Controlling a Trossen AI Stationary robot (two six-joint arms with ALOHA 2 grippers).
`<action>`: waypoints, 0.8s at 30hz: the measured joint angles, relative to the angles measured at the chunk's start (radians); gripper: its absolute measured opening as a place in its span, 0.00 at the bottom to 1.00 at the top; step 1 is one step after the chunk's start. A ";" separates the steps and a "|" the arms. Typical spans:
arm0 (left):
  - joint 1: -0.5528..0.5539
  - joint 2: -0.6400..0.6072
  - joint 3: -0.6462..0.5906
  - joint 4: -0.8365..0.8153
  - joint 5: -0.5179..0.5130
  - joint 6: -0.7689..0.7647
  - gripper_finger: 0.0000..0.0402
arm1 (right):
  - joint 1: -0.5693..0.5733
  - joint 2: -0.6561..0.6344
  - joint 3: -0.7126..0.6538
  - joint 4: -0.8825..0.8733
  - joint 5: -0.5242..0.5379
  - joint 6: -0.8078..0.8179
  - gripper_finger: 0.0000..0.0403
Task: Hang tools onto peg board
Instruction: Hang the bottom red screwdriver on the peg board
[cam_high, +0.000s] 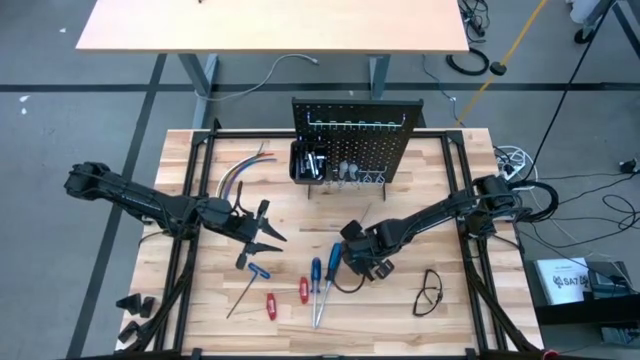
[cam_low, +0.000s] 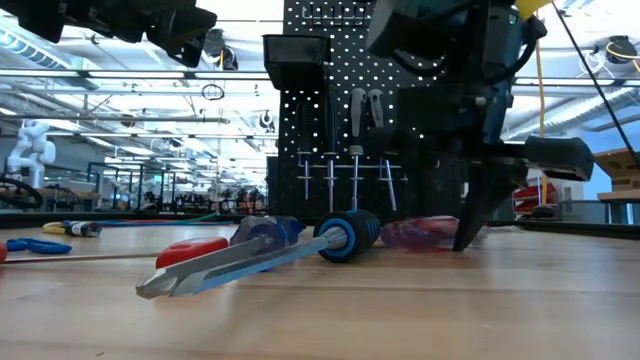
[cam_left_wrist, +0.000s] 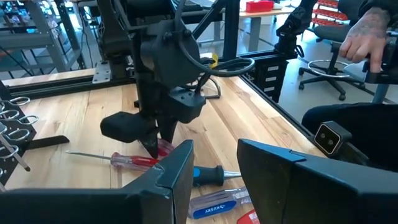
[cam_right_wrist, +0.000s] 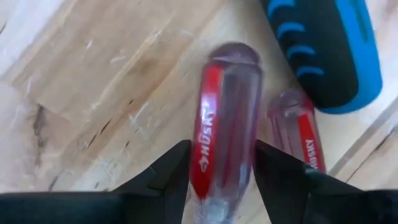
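Note:
The black peg board (cam_high: 352, 140) stands upright at the table's far middle, with hooks and a small bin (cam_high: 305, 163). Several screwdrivers lie on the table in front: blue-handled ones (cam_high: 333, 262) (cam_high: 316, 275) and red-handled ones (cam_high: 303, 290) (cam_high: 270, 303). My right gripper (cam_high: 355, 262) points down at the table and is closing on a clear red-striped screwdriver handle (cam_right_wrist: 225, 124). My left gripper (cam_high: 264, 228) hangs open and empty above the table, to the left of the tools; its open fingers show in the left wrist view (cam_left_wrist: 214, 168). My right gripper has the clear red screwdriver handle (cam_right_wrist: 214, 168) between its two fingers, one on each long side. The fingers (cam_right_wrist: 168, 177) come from above, pointing down, and lie across the handle. The screwdriver lies flat on the table (cam_low: 420, 233).
A second red handle (cam_right_wrist: 300, 140) and a blue-and-black handle (cam_right_wrist: 329, 50) lie close beside the one between my right fingers. Safety glasses (cam_high: 430, 292) lie at the near right, a T-handled key (cam_high: 250, 280) at the near left, coloured wires (cam_high: 240, 170) at the far left. A person's hand (cam_left_wrist: 367, 37) shows beyond the table.

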 joint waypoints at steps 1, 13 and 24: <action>0.000 0.000 0.000 0.000 0.000 0.000 0.32 | 0.003 -0.002 0.000 -0.001 0.001 0.029 0.41; 0.000 0.000 0.000 0.000 0.004 -0.001 0.32 | 0.049 -0.014 -0.005 0.037 -0.004 0.467 0.31; 0.000 0.000 0.000 -0.118 -0.178 -0.007 0.32 | 0.079 -0.159 -0.008 0.072 0.248 0.781 0.31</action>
